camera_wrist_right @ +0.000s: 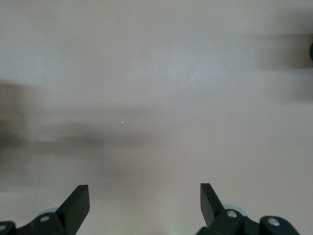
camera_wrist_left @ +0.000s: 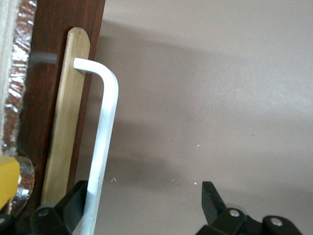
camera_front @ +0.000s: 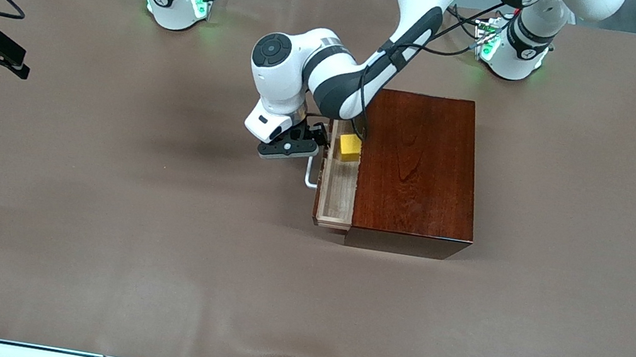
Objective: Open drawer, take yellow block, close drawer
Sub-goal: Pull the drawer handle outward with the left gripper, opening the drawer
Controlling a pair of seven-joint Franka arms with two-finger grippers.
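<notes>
Drawer point(camera_front: 335, 197) partly out, frame centre; yellow block point(camera_front: 350, 147) inside. Left tool point(camera_front: 306, 138) spread around handle point(camera_wrist_left: 103, 147); I widen the opening before reaching. Right tool point(camera_wrist_right: 145, 205) spread, waits at frame's left edge.

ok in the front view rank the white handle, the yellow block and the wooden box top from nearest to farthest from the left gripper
1. White handle: right at the left gripper, whose fingers are open around the bar.
2. Yellow block: in the partly open drawer, just past the handle, toward the box.
3. Wooden box top: farthest, toward the left arm's end of the table.
</notes>
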